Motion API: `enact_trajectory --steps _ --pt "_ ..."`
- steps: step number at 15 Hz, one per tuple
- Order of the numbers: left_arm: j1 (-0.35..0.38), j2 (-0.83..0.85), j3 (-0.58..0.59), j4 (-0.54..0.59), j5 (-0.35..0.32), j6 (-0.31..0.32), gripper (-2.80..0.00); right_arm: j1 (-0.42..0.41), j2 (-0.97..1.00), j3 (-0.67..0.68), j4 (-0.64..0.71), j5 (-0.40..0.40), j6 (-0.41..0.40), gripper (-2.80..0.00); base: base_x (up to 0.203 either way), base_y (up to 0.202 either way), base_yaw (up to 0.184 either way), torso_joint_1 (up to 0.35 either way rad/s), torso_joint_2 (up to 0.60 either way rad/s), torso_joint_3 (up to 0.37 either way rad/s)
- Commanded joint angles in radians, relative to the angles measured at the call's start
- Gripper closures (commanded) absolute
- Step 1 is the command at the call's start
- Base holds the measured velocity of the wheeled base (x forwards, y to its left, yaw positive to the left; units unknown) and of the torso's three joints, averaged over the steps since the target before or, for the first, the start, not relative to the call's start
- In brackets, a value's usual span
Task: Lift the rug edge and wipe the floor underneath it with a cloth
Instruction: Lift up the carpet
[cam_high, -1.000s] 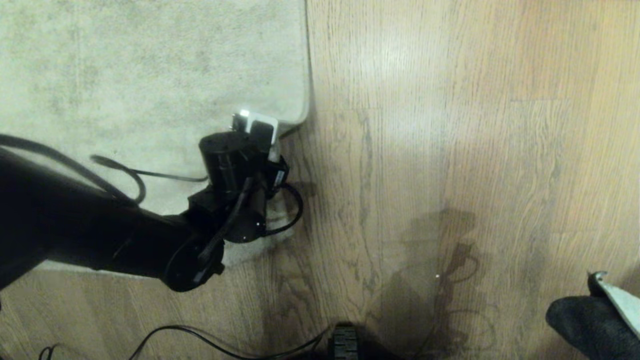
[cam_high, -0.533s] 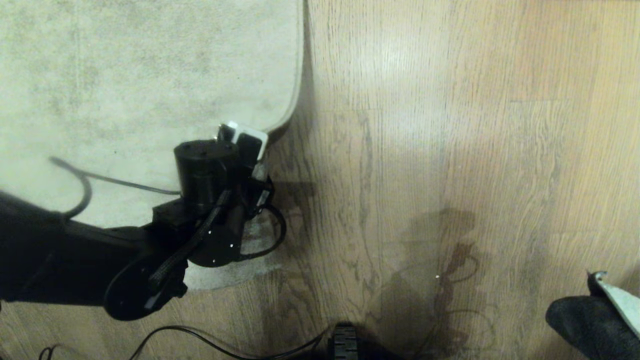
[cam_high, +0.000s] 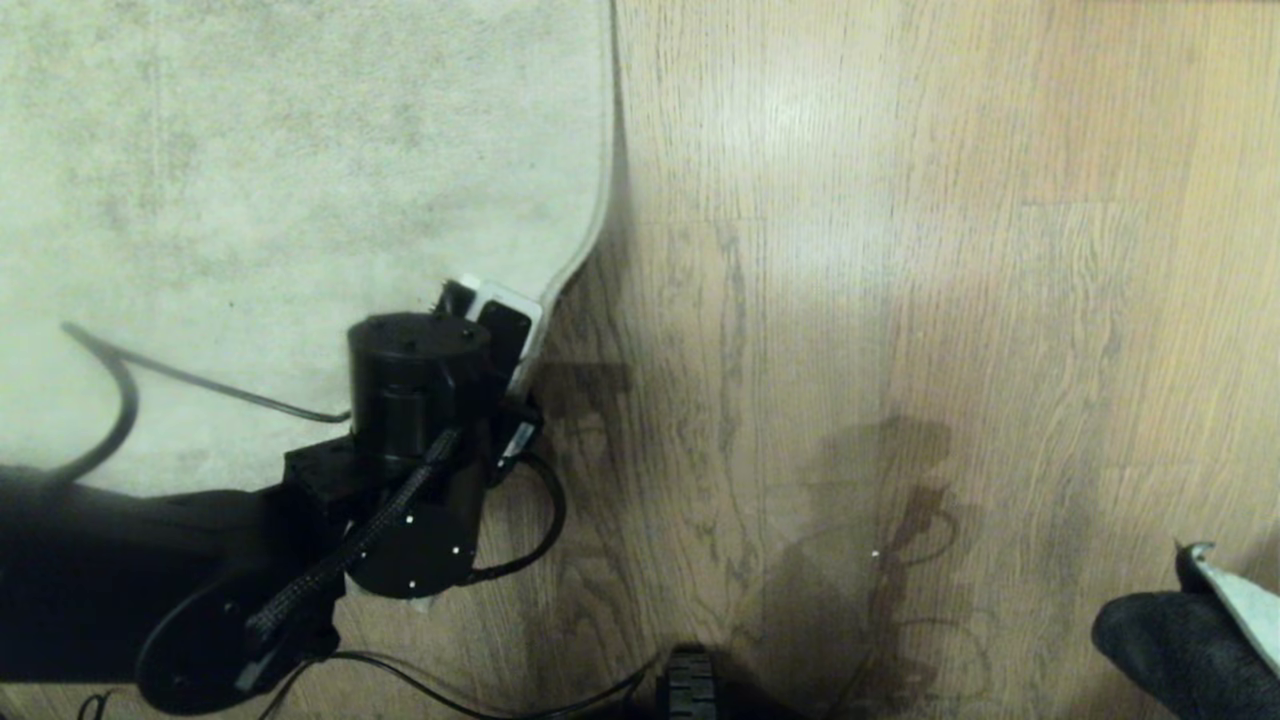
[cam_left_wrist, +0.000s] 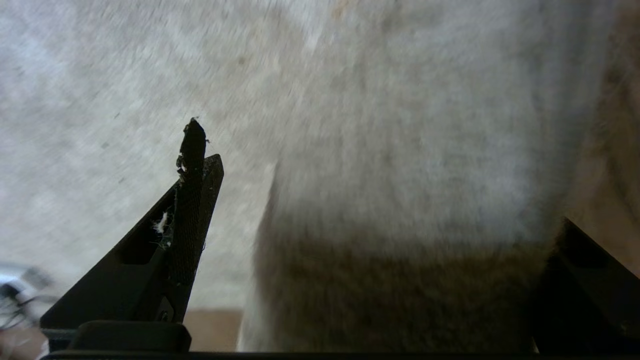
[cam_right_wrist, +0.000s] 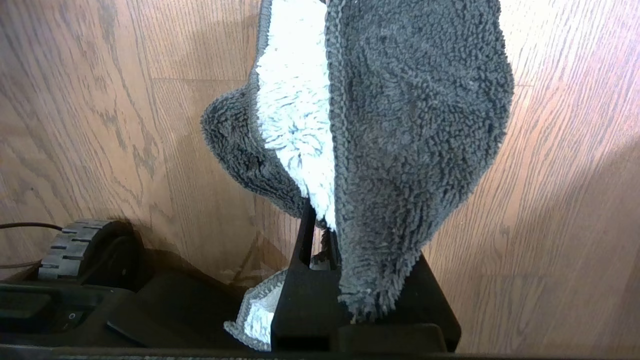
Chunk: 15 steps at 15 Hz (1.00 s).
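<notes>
The pale grey-beige rug (cam_high: 280, 170) covers the left of the head view, on the wood-grain floor (cam_high: 900, 300). Its near right corner (cam_high: 565, 275) is raised and curls inward where my left gripper (cam_high: 490, 320) reaches in. In the left wrist view that gripper (cam_left_wrist: 380, 200) stands open. A raised flap of rug (cam_left_wrist: 400, 175) fills most of the gap, lying against one finger and clear of the other finger (cam_left_wrist: 192, 210). My right gripper (cam_right_wrist: 320, 220), parked low at the right, is shut on the dark grey and pale cloth (cam_right_wrist: 400, 125), which also shows as the cloth (cam_high: 1180, 640) in the head view.
A black cable (cam_high: 120, 380) loops over the rug beside my left arm. Another cable (cam_high: 400, 680) lies on the floor near the bottom edge. A dark part of my base (cam_high: 690, 690) sits at bottom centre, with a wheel (cam_right_wrist: 75, 250) beside the right gripper.
My left arm has drawn back toward me and to the left. The rug's corner has come with it, so the edge now curves inward and more floor shows beside it. The right arm has stayed still.
</notes>
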Motion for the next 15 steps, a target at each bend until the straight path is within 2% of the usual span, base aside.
enact_trajectory --steps 1,4,7,9,15 --pt "-0.024 -0.017 0.0 0.005 0.018 0.002 -2.8 0.0 0.001 0.0 -0.001 0.0 -0.001 0.0 0.0 0.0 0.0 0.0 0.0 0.0" --pt "-0.045 -0.041 0.0 0.067 0.024 0.0 -2.8 0.0 0.001 0.0 -0.001 0.0 -0.001 0.0 0.0 0.0 0.0 0.0 0.0 0.0" --pt "-0.055 -0.08 0.016 0.154 0.069 0.0 -2.8 0.0 0.001 0.0 -0.001 0.0 -0.001 0.0 0.0 0.0 0.0 0.0 0.0 0.0" --pt "-0.056 -0.082 0.056 0.151 0.073 -0.003 -2.8 0.0 0.001 0.0 -0.001 0.0 -0.001 0.0 0.0 0.0 0.0 0.0 0.0 0.0" --pt "-0.083 -0.103 0.216 0.148 0.125 -0.099 -2.8 0.0 0.001 0.0 -0.001 0.0 -0.001 0.0 0.0 0.0 0.0 0.0 0.0 0.0"
